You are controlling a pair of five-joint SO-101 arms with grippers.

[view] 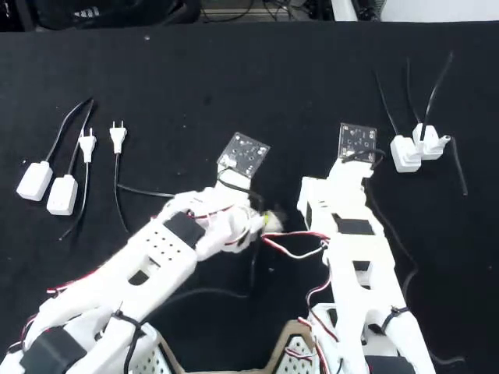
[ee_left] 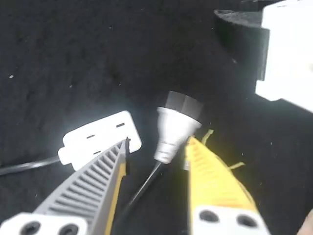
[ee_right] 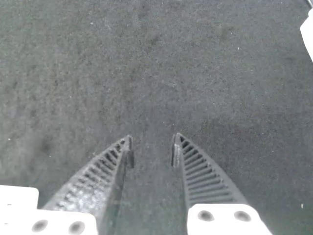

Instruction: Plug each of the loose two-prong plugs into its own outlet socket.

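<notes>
A white two-prong plug (ee_left: 173, 129) with a dark tip lies on the black cloth between the fingers of my left gripper (ee_left: 157, 142), which is open. The yellow-padded finger (ee_left: 205, 166) is right beside the plug, and the grey finger stands apart from it. A white outlet socket (ee_left: 100, 138) with a cable lies just beside the grey finger. In the high view this left gripper (view: 261, 220) is at the table's middle. Two more loose plugs (view: 87, 145) (view: 118, 136) lie at the far left, next to two white sockets (view: 33, 181) (view: 62, 195). My right gripper (ee_right: 151, 142) hangs open over bare cloth.
At the back right, two white sockets (view: 405, 153) (view: 429, 142) lie close together with thin black cables running off behind them. The right arm (view: 351, 234) stands just to the right of the left gripper. Loose black cables (view: 121, 195) trail across the cloth at the left.
</notes>
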